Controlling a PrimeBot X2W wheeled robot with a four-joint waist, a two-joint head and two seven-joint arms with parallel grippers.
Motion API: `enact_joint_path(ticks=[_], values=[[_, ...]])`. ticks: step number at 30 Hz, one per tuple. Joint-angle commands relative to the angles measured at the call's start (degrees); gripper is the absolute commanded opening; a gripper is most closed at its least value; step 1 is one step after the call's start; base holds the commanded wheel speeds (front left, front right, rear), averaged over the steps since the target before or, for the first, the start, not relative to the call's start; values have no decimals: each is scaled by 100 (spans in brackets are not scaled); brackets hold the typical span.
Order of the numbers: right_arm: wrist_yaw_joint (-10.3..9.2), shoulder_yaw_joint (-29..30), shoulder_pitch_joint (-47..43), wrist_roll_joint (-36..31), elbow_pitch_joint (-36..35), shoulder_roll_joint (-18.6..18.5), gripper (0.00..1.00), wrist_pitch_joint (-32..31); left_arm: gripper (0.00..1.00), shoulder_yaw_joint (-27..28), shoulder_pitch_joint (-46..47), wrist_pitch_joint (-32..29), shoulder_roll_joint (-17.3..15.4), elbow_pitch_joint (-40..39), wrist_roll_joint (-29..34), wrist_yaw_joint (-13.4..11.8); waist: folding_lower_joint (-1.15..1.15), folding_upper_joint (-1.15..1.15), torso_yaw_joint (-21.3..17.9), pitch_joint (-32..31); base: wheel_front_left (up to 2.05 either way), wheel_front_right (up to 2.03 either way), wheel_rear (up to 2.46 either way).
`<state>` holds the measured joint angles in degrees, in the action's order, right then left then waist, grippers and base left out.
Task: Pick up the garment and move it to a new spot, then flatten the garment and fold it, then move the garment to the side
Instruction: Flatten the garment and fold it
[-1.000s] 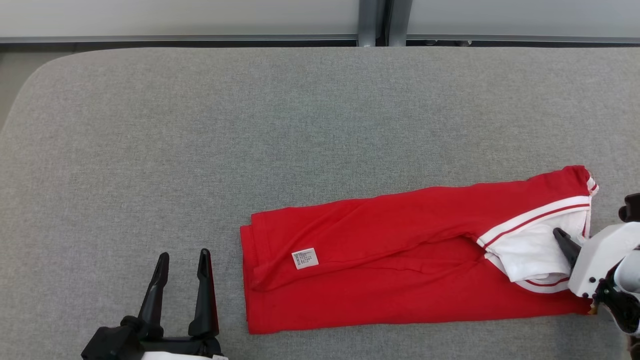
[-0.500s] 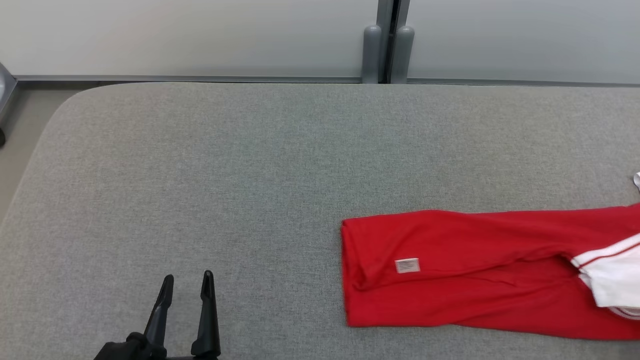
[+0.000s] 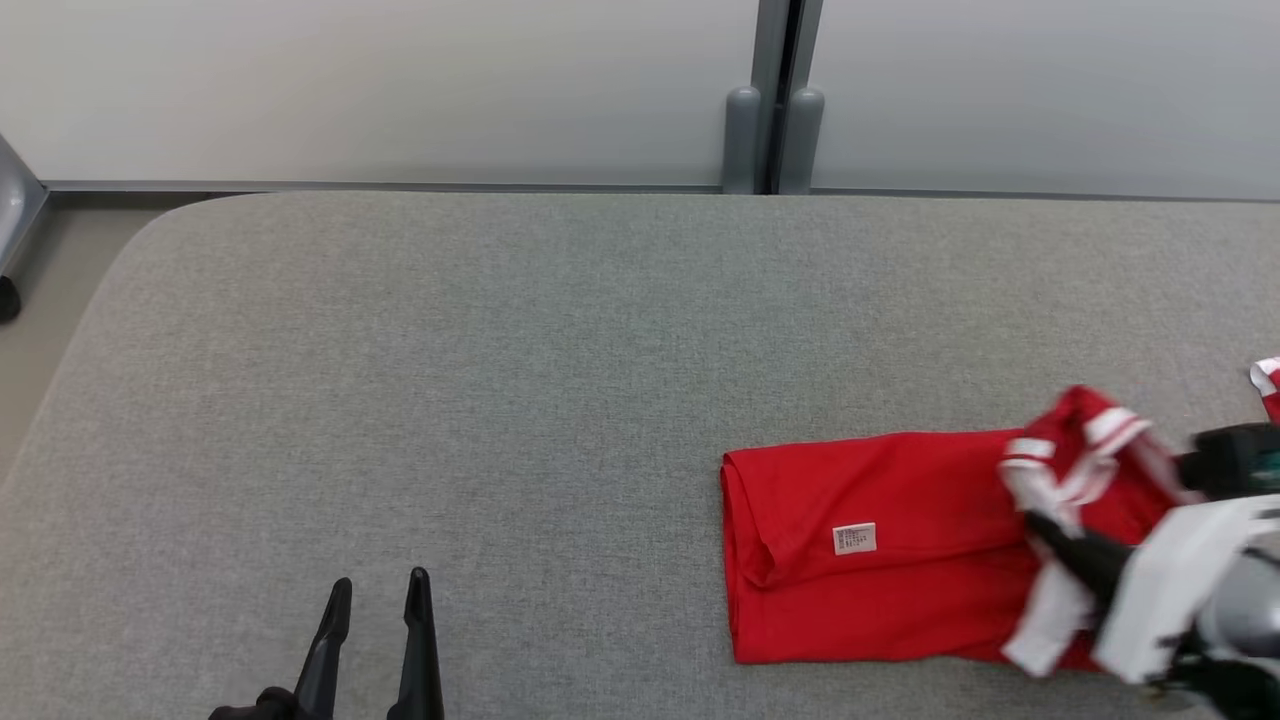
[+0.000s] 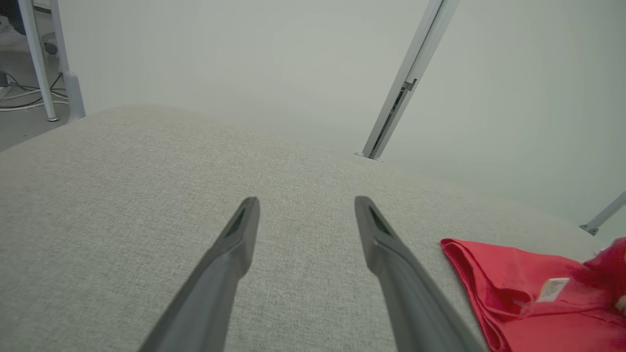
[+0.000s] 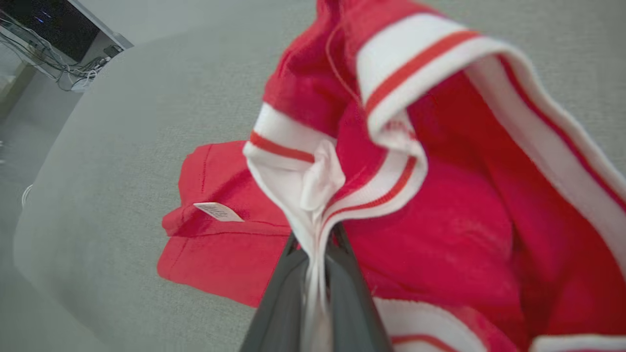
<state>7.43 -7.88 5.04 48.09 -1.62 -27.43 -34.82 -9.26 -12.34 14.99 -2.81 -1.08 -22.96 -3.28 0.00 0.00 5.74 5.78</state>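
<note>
The garment [image 3: 880,540] is red with white, red-striped trim and a small white label; it lies folded on the grey table at the right. My right gripper [image 3: 1050,528] is shut on its white collar end, which is lifted and bunched above the rest of the cloth. In the right wrist view the fingers [image 5: 313,288] pinch the white fabric of the garment [image 5: 440,205]. My left gripper [image 3: 375,590] stands open at the lower left, well clear of the cloth. Between its fingers in the left wrist view, the left gripper [image 4: 305,210] shows bare table, with the garment [image 4: 528,293] to its right.
The grey padded table [image 3: 450,380] stretches wide to the left and back. A pale wall with a grey post [image 3: 770,130] runs behind it. A strip of floor [image 3: 50,260] shows past the table's rounded left corner.
My right gripper has shut on the collar end and lifted it toward the left over the garment. The camera has shifted, so the scene sits further right and lower.
</note>
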Motion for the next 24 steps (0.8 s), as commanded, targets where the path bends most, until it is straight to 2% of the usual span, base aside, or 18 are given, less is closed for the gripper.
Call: enact_joint_path(ticks=[1, 7, 10, 16, 24], values=[[10, -201, 177, -130, -11, 254, 0, 6, 100, -13, 115, 24, -20, -2, -34, -41, 0, 0, -48, 51, 0, 0, 0], [11, -986, 718, -534, 671, 1217, 0, 232, 100, -207, 273, 24, -20, 93, -43, -53, 0, 0, 24, 129, 0, 0, 0], [11, -1184, 938, -636, 1004, 1467, 0, 395, 100, -250, 319, 24, -20, 154, -5, -27, 0, 0, 93, 153, 0, 0, 0], [10, -1346, 1242, -731, 1515, 1725, 0, 621, 100, -270, 283, 24, -19, 229, -32, -56, 0, 0, 167, 151, 0, 0, 0], [11, -1541, 1370, -717, 1942, 1890, 0, 785, 100, -353, 326, 24, -20, 249, -53, -86, 0, 0, 191, 154, 0, 0, 0]])
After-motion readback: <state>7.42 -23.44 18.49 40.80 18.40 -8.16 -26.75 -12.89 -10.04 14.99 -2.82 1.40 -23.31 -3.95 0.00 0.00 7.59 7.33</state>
